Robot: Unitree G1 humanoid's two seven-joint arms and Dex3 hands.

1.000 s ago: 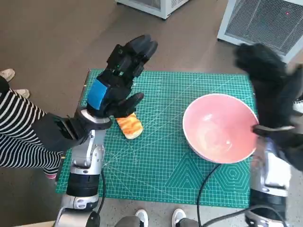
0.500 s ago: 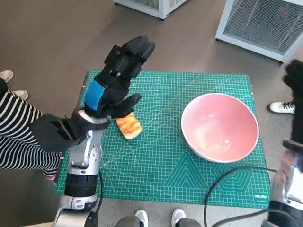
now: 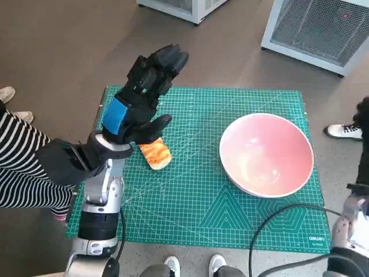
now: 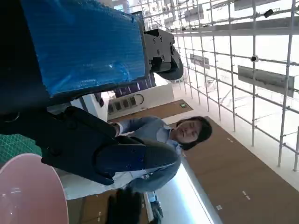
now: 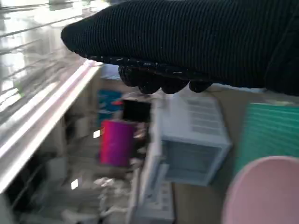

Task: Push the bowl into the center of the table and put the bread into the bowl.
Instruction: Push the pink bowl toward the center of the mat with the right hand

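The pink bowl (image 3: 267,154) stands empty on the right half of the green cutting mat (image 3: 196,196). The bread (image 3: 157,154), a small orange-brown piece, lies on the mat's left half. My left hand (image 3: 144,95) hangs raised above the bread with its fingers spread, holding nothing. My right hand (image 3: 363,115) shows only as a dark sliver at the picture's right edge, away from the bowl. In the right wrist view the glove (image 5: 196,42) is stretched out with nothing in it, and the bowl (image 5: 266,193) sits beyond it. The left wrist view catches the bowl's rim (image 4: 28,186).
A person in a striped sleeve (image 3: 23,161) sits close to the table's left side. Shoes show at the front edge (image 3: 173,265) and at the right (image 3: 343,131). White cabinets (image 3: 317,29) stand on the floor behind. A black cable (image 3: 271,225) crosses the mat's front right.
My right hand has swung from beside the bowl's far right rim out to the picture's right edge. The left hand, the bread and the bowl have stayed where they were.
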